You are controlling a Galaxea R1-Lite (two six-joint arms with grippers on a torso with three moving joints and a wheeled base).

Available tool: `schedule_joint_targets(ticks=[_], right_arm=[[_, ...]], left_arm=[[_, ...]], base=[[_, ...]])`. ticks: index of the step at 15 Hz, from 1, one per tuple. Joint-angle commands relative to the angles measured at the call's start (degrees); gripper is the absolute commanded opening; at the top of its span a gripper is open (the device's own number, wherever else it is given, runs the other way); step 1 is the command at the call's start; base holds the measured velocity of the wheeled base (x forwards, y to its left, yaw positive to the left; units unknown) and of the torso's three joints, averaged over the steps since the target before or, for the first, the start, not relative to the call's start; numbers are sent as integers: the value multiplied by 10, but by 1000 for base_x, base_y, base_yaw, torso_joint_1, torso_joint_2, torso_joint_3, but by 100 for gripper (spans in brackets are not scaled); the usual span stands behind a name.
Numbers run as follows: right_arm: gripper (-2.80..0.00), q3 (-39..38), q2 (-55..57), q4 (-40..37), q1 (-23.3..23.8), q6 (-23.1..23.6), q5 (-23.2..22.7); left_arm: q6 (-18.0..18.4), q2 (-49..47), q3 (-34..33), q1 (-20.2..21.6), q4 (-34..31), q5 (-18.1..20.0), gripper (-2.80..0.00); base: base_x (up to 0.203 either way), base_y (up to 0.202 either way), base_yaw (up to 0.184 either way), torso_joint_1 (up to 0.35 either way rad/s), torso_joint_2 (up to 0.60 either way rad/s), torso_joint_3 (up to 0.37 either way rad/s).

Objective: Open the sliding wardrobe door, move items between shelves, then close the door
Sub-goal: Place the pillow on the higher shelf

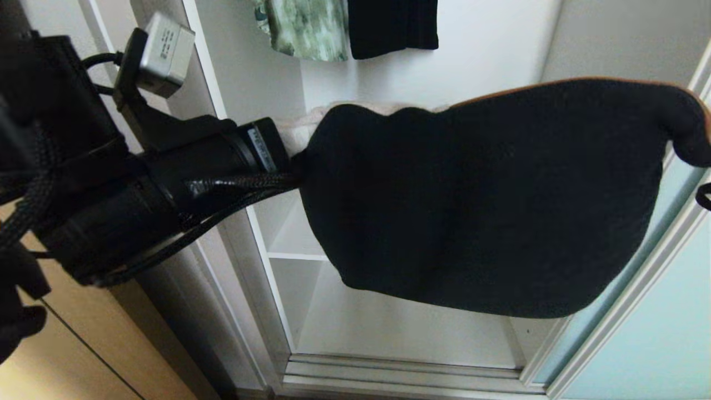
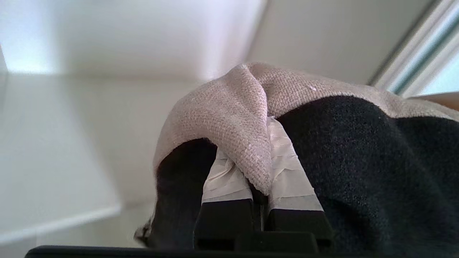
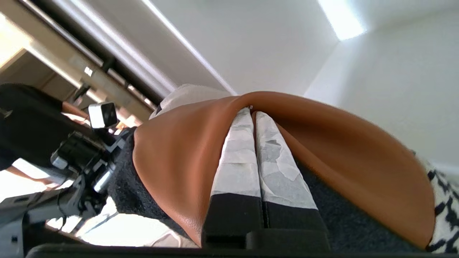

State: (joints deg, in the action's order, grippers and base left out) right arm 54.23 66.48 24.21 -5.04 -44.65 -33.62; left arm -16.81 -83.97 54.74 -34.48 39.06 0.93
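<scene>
The cushion hangs in front of the open wardrobe, stretched between both grippers, with its black backing facing the head view. My left arm reaches in from the left, and its fingertips are hidden at the cushion's left edge. In the left wrist view my left gripper is shut on a beige fabric corner. My right gripper is shut on the brown leather corner, with houndstooth beside it. White shelves show behind and below the cushion. The sliding wardrobe door stands pushed to the right.
A green patterned garment and a black one hang above the cushion inside the wardrobe. A tan wooden door lies at the lower left. The silver door track runs along the bottom of the opening.
</scene>
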Motion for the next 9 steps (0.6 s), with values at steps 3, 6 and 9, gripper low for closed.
schedule_joint_targets(ticks=[3,6,9], right_arm=[[-280,84,128,36,14,0,-3],[-280,111,201,98,16,1,-4],[-280,134,294,176,24,0,-4]], left_arm=[[-2,-120,140,40,4,3,-280],[-2,-204,243,60,5,5,-280],[-2,-297,346,89,9,7,-280]], base=[[0,0,0,0,0,0],[0,0,0,0,0,0],[0,0,0,0,0,0]])
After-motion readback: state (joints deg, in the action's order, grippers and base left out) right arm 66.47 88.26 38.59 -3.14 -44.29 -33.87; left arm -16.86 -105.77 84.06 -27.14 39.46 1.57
